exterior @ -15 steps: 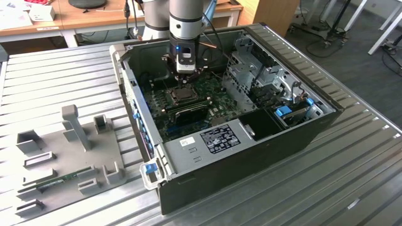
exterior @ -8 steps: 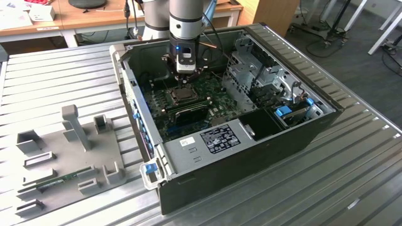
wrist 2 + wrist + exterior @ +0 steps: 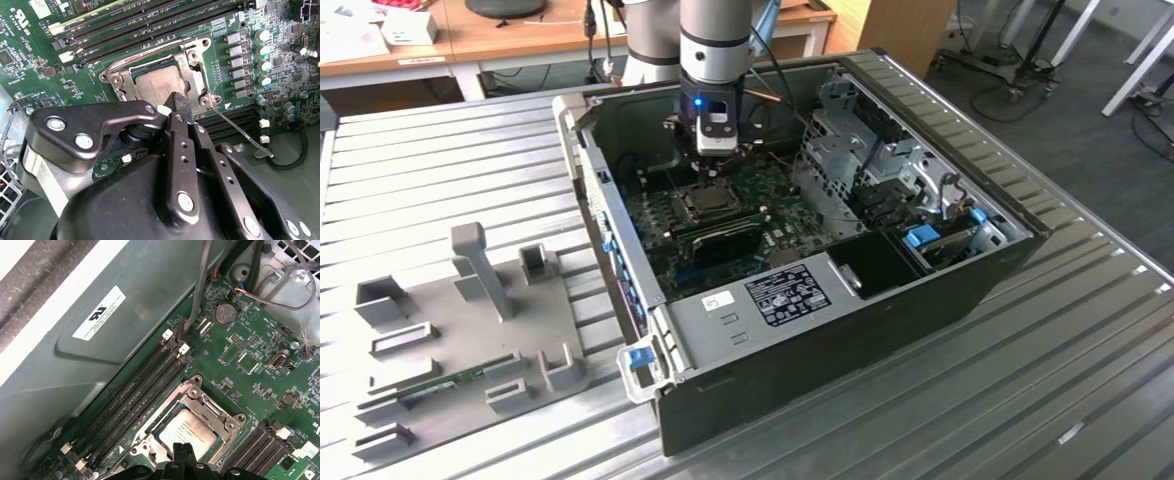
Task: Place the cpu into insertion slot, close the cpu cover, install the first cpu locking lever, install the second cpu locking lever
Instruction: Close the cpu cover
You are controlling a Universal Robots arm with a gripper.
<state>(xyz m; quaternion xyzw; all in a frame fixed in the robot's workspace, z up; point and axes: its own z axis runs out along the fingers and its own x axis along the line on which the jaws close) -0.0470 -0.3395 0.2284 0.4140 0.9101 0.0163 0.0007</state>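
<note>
The tool, fingers pressed together and empty, hovers just above the cpu. The cpu lies seated in the insertion slot, with the cpu cover apparently lowered over it. One locking lever sticks out unlatched, and whether another is latched is unclear. Placing looks done, and the levers are left. Counted: one cpu, one cover, one plain lever, in one open computer case on the counter.

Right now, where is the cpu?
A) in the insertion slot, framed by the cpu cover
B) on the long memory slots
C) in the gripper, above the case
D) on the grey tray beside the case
A: in the first wrist view the cpu lies flat in the insertion slot, the cpu cover around its silver top.
</note>
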